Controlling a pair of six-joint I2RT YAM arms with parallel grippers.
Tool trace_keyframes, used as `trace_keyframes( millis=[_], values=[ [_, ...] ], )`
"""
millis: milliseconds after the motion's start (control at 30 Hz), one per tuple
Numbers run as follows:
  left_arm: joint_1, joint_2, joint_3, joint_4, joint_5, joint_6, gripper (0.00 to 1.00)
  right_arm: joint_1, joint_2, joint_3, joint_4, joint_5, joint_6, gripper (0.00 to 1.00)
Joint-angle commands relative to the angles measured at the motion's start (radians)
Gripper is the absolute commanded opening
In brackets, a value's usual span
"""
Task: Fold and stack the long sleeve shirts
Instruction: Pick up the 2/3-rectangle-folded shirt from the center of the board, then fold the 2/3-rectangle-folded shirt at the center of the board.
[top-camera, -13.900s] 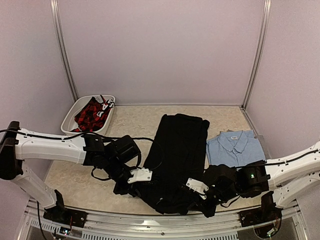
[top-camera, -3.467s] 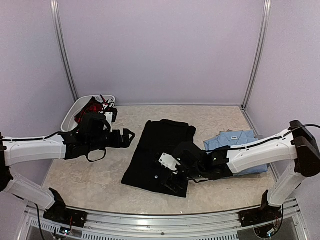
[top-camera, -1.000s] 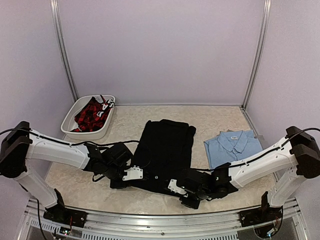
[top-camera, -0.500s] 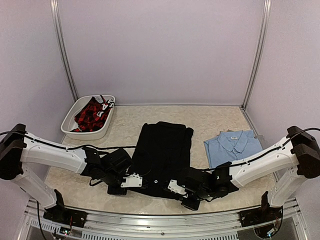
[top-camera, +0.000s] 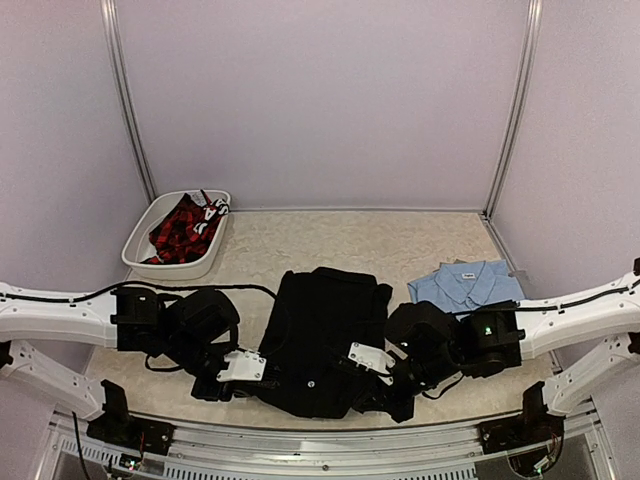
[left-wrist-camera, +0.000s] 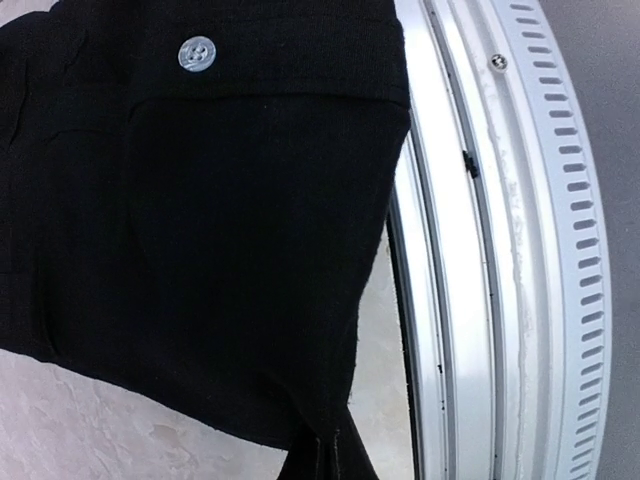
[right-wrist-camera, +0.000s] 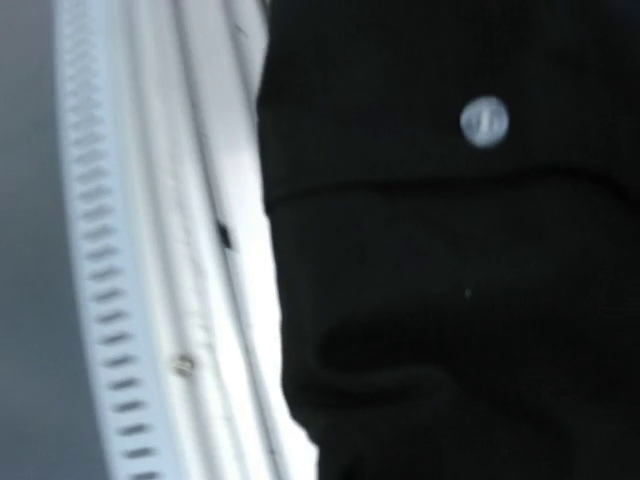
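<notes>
The black shirt (top-camera: 325, 325) lies folded into a narrow upright panel at the middle of the table (top-camera: 300, 240), toward the near edge, and its near hem is bunched where both arms meet it. Left gripper (top-camera: 228, 385) is down on the near-left corner of that hem, jaws clenched on the black shirt; in the left wrist view the dark cloth (left-wrist-camera: 200, 250) fills most of the picture and gathers to a pinched point at the bottom centre, right where the fingers sit. One small white button (left-wrist-camera: 196, 53) shows at the top of that view, above a folded edge. Right gripper (top-camera: 380, 398) is on the near-right corner, jaws likewise clamped on the black shirt; its wrist view is blurred, but black fabric (right-wrist-camera: 450, 300) covers the right side with a rumple low down and the same pale button (right-wrist-camera: 484, 121) above a fold line. The right gripper's fingers themselves are hidden by cloth in its wrist view. Both wrist cameras also catch the slotted metal rail (left-wrist-camera: 480, 300) of the near table edge just beside the hem, and it runs along the bottom of the overhead view too (top-camera: 300, 440). Off to the right of the black one, apart from it, the light blue shirt (top-camera: 465, 288) lies folded flat with its collar toward the far side. At far left sits a white basket (top-camera: 140, 262) holding a red plaid cloth (top-camera: 180, 228).
</notes>
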Motion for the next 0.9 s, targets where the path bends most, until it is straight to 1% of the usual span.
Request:
trace_keyframes(
  millis=[0, 67, 200, 267, 367, 400, 500, 533, 633, 700, 800, 867],
  values=[
    [0.014, -0.004, 0.074, -0.08, 0.098, 0.029, 0.0, -0.029, -0.054, 0.045, -0.061, -0.071, 0.021, 0.0],
    [0.058, 0.002, 0.104, -0.102, 0.137, 0.05, 0.0, -0.073, -0.08, 0.046, -0.076, -0.083, 0.022, 0.0],
    [0.192, 0.017, 0.185, -0.122, 0.245, 0.078, 0.0, -0.183, -0.127, 0.074, -0.126, -0.12, 0.009, 0.0],
    [0.254, 0.046, 0.244, -0.139, 0.27, 0.09, 0.0, -0.234, -0.143, 0.09, -0.143, -0.131, -0.001, 0.0],
    [0.323, 0.175, 0.382, -0.207, 0.317, 0.102, 0.0, -0.324, -0.149, 0.099, -0.146, -0.183, -0.001, 0.0],
    [0.349, 0.252, 0.434, -0.253, 0.341, 0.096, 0.0, -0.355, -0.144, 0.103, -0.149, -0.189, 0.005, 0.0],
    [0.417, 0.412, 0.589, -0.345, 0.413, 0.119, 0.0, -0.453, -0.119, 0.115, -0.155, -0.206, 0.023, 0.0],
    [0.43, 0.482, 0.632, -0.365, 0.422, 0.131, 0.0, -0.481, -0.107, 0.119, -0.154, -0.211, 0.027, 0.0],
    [0.459, 0.625, 0.77, -0.418, 0.441, 0.173, 0.0, -0.552, -0.068, 0.135, -0.149, -0.214, 0.032, 0.0],
    [0.477, 0.697, 0.871, -0.462, 0.442, 0.19, 0.0, -0.59, -0.044, 0.152, -0.143, -0.221, 0.026, 0.0],
    [0.51, 0.788, 1.007, -0.502, 0.489, 0.226, 0.0, -0.649, -0.006, 0.184, -0.131, -0.246, 0.01, 0.0],
    [0.529, 0.864, 1.091, -0.523, 0.499, 0.22, 0.0, -0.687, 0.031, 0.214, -0.125, -0.261, 0.002, 0.0]
  ],
)
